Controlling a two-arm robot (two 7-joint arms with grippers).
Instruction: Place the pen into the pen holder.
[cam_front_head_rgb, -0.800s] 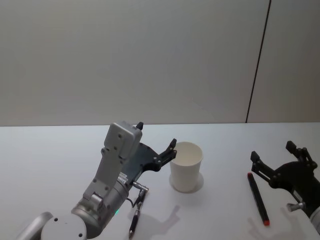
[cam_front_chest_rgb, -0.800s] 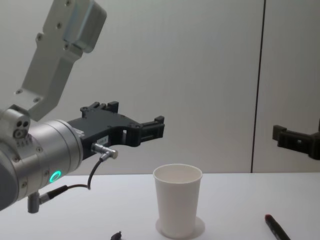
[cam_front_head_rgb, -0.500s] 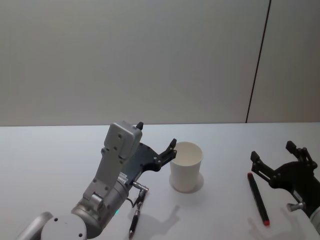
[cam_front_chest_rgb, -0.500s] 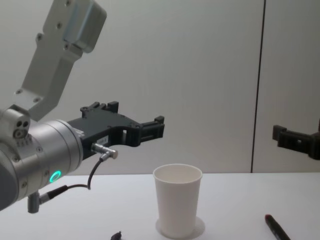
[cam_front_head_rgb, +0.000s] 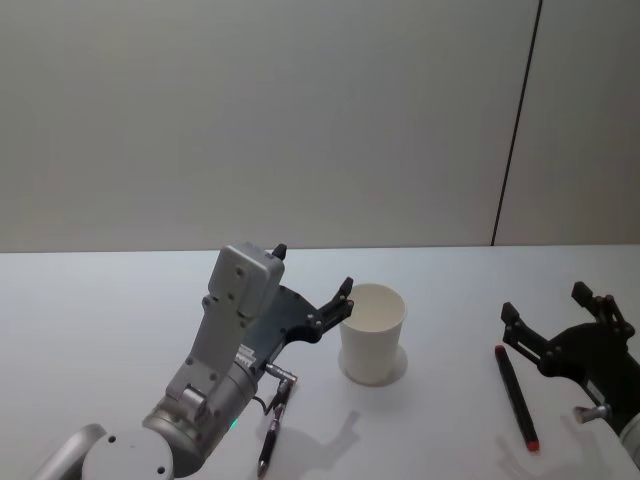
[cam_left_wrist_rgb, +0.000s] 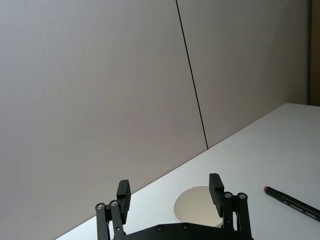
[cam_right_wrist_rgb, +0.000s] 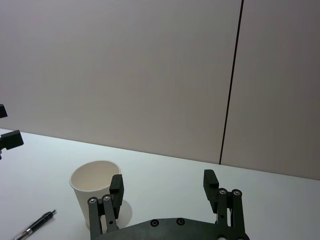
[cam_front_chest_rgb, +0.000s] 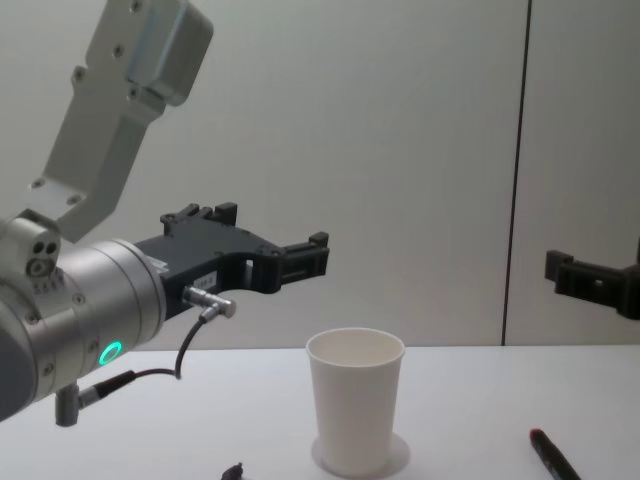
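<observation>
While both pens lie out on the white table (cam_front_head_rgb: 120, 320), the pen holder (cam_front_head_rgb: 372, 335) stands upright between the robot's two arms.

The left gripper (cam_left_wrist_rgb: 169, 185) hangs above the table to the left of the paper cup, its fingers spread wide with nothing between them; in the head view one fingertip sits just beside the rolled rim. The right gripper (cam_front_head_rgb: 544, 302) hovers at the table's right side, equally wide and holding nothing. A black red-tipped pen (cam_front_head_rgb: 515, 395) lies flat well to the right of the cup, close to the right gripper's inner finger. A dark pen (cam_front_head_rgb: 270, 432) lies under the left arm, in front of the cup and to its left.
</observation>
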